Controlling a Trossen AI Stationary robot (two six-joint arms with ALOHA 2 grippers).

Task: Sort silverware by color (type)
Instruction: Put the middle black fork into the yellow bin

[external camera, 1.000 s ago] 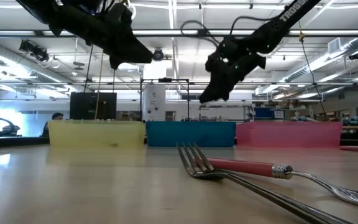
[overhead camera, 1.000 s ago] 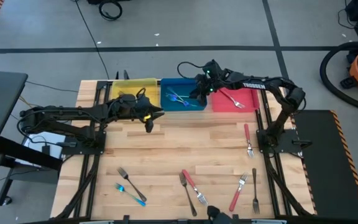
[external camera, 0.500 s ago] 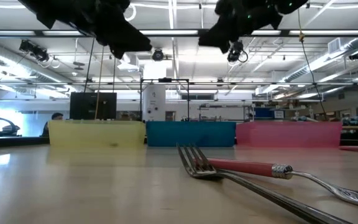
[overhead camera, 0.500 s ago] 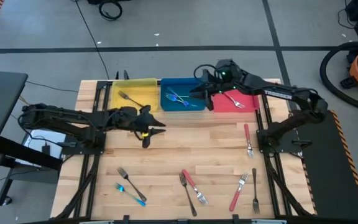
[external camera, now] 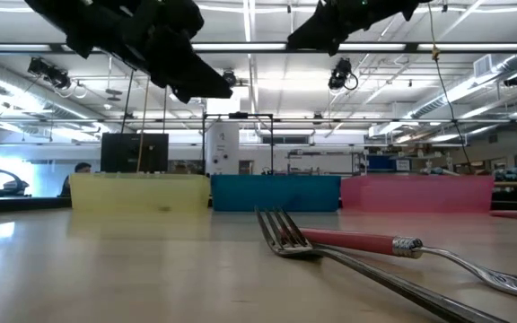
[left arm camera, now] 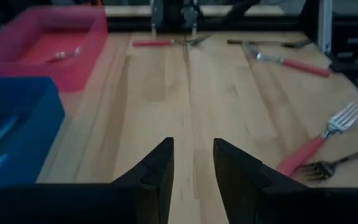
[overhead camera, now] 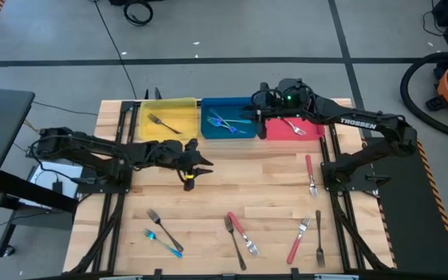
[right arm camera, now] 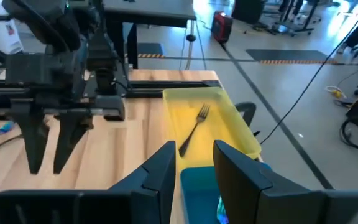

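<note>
Three bins line the far edge. The yellow bin (overhead camera: 166, 118) holds a dark fork (overhead camera: 162, 123), the blue bin (overhead camera: 228, 117) holds blue-handled forks (overhead camera: 225, 122), and the red bin (overhead camera: 294, 124) holds a red-handled fork (overhead camera: 292, 126). More silverware lies flat on the near half of the table. My left gripper (overhead camera: 197, 165) (left arm camera: 193, 162) hangs open over bare wood in front of the yellow and blue bins. My right gripper (overhead camera: 259, 109) (right arm camera: 194, 162) is open and raised over the seam between the blue and red bins. Neither holds anything.
On the table lie a red fork (overhead camera: 309, 173) near the right edge, a dark fork (overhead camera: 160, 225) and a blue fork (overhead camera: 166, 243) at the near left, a dark and a red fork (overhead camera: 239, 233) at the near middle, and a red (overhead camera: 296, 243) and a dark fork (overhead camera: 319, 237) at the near right.
My left gripper has drawn back from the yellow bin toward the table's near edge and a little right, uncovering the dark fork in that bin. My right gripper has risen high out of the blue bin and shifted toward the red bin.
</note>
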